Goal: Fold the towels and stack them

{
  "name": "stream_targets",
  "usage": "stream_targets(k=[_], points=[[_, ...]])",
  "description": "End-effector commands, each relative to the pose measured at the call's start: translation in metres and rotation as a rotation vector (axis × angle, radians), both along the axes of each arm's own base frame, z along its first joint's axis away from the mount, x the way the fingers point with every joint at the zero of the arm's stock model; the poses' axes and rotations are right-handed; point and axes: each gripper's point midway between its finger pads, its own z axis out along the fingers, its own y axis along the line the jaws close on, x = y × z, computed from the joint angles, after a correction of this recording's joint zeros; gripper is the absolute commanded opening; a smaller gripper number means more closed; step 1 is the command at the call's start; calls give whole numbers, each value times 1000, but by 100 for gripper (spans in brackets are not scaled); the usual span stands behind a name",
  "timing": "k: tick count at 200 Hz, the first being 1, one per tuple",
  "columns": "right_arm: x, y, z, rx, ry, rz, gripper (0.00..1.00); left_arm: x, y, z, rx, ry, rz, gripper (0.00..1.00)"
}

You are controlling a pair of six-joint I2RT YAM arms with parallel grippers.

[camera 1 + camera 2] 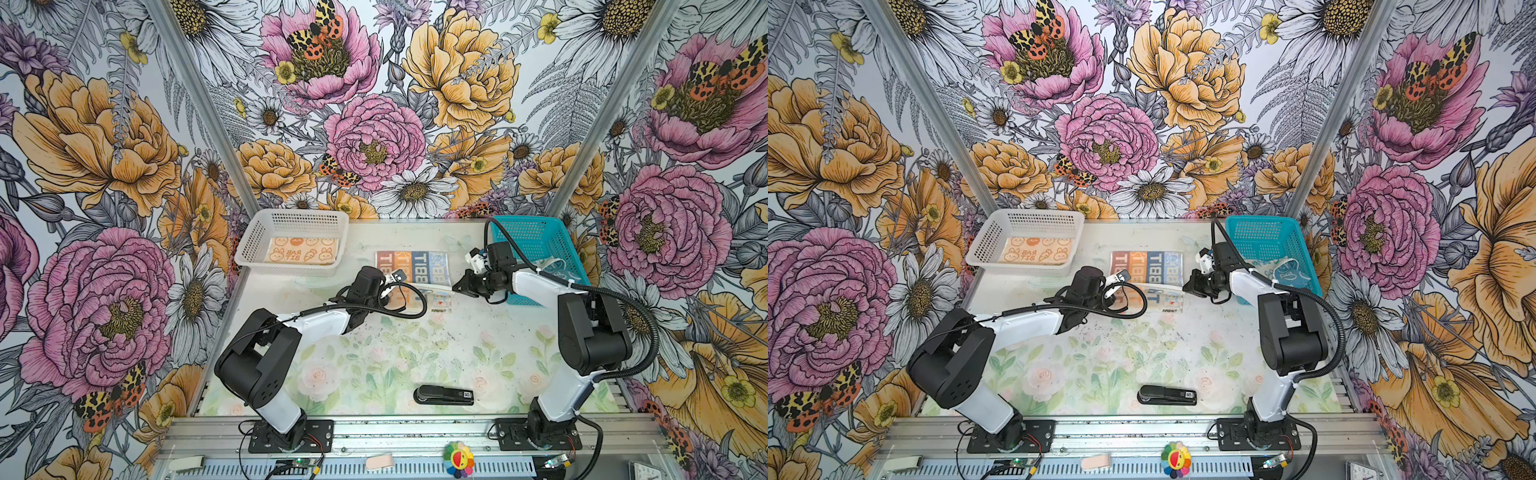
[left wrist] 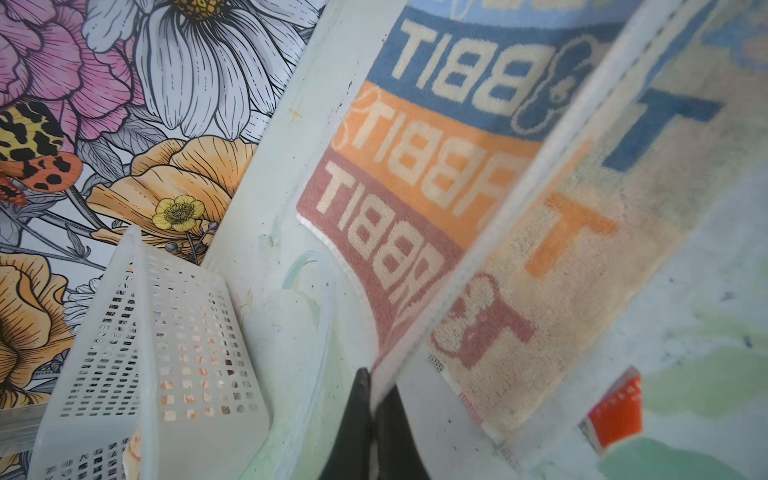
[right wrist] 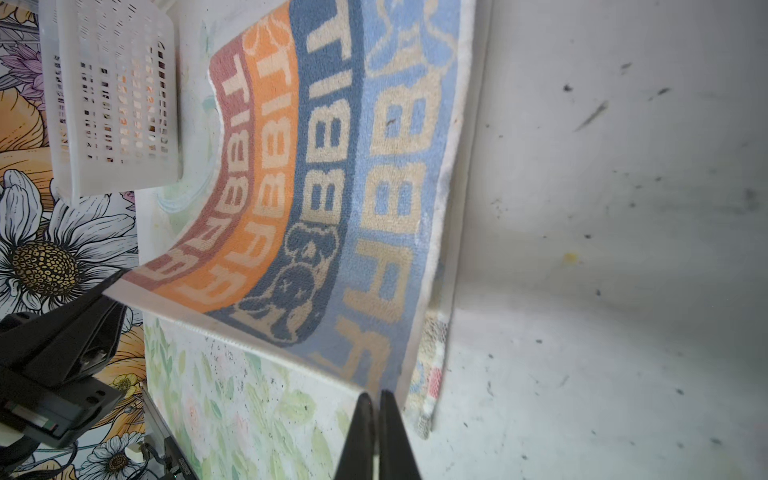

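table (image 1: 374,353): striped RABBIT towel (image 1: 415,262) at mid-back, between white basket (image 1: 249,245) and teal basket (image 1: 528,237).
arms: left arm (image 1: 311,322) and right arm (image 1: 534,284) both reach low and inward, each nearest its own corner.
towel lie: near half flat, under both grippers and toward the front. Far edge is lifted and runs left-right between them. Stripes run front-back.
left gripper (image 2: 371,376): pinched tight on far-left corner, maroon stripe.
right gripper (image 3: 374,397): pinched tight on far-right corner, light-blue stripe.
next, likely: carry far edge toward the front onto near edge.

bold floral wallpaper (image 1: 374,124) on three walls; pastel rose tabletop (image 1: 374,365)
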Motion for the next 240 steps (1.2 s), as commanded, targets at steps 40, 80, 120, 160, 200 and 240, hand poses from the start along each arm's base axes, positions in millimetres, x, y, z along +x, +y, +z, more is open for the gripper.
stream_targets(k=[40,80,120,160,200,240], points=[[-6,-9,-29,-70,40,-36,0,-11,15,-25,26,21,106,0],[-13,-3,-40,-79,63,-23,0,-19,12,-34,48,31,119,0],[-18,-2,-47,-90,77,-16,0,-20,14,-46,89,41,141,0],[-24,1,-52,-98,88,-4,0,-22,13,-58,106,58,150,0],[-28,5,-53,-103,87,8,5,-20,12,-60,112,53,167,0],[-29,11,-45,-97,66,26,16,-17,13,-50,82,23,203,23]])
